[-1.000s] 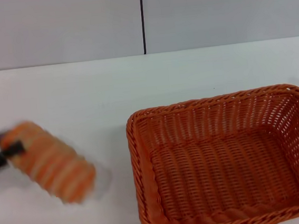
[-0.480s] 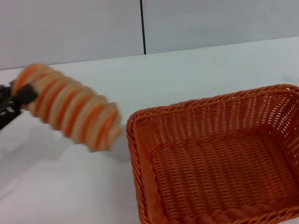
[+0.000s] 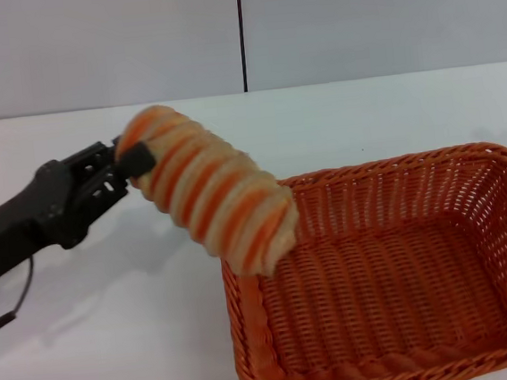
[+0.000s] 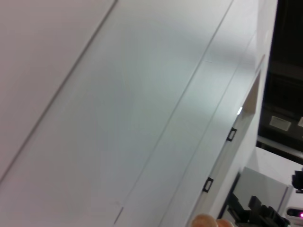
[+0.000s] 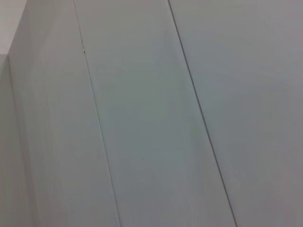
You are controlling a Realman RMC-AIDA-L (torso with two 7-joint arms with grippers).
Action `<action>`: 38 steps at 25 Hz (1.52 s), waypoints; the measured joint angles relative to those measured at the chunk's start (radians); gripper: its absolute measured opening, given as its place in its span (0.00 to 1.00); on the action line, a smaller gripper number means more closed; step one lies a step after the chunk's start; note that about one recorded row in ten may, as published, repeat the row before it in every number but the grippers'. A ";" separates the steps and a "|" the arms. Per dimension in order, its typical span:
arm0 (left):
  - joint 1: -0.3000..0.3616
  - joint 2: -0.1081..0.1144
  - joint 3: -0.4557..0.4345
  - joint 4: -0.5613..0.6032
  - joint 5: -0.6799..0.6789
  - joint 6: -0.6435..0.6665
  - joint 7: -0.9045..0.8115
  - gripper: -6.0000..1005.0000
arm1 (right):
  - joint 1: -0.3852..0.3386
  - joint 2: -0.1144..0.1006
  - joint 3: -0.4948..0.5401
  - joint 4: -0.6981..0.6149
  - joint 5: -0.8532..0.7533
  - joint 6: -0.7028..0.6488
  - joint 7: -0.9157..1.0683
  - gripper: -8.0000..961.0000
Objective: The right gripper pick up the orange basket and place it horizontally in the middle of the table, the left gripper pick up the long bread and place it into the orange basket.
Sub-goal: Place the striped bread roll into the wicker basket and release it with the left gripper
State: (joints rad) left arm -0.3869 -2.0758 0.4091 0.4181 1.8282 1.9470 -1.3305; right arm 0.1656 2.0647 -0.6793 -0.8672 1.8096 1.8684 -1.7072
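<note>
Surface [image 3: 143, 344]: plain white, flat, running back to the wall.
Wall [image 3: 380, 16]: light grey, smooth panels, meeting the surface along a straight edge.
Seam [image 3: 241, 34]: thin, black, vertical, splitting the wall panels.
Wrist views: grey panelled wall with fine seams; dark opening [image 4: 286, 61] at one side.

Orange and cream stripes ring the long bread [image 3: 211, 194]; the woven basket [image 3: 396, 275] is orange, the left gripper [image 3: 129, 161] black, the table [image 3: 116, 347] white.
</note>
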 joint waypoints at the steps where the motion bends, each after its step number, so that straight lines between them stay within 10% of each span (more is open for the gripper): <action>1: -0.004 0.000 0.005 -0.011 -0.001 -0.002 0.009 0.30 | 0.000 0.000 0.000 0.000 0.000 0.000 0.000 0.49; 28: -0.048 0.000 0.222 -0.243 -0.005 -0.207 0.358 0.20 | 0.004 0.003 -0.001 0.028 -0.003 0.000 -0.002 0.49; 38: -0.024 0.004 0.238 -0.263 -0.002 -0.208 0.411 0.49 | 0.019 0.003 0.008 0.031 -0.004 -0.004 0.000 0.49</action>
State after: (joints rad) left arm -0.4111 -2.0714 0.6467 0.1553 1.8263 1.7387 -0.9196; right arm 0.1847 2.0673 -0.6716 -0.8364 1.8055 1.8644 -1.7070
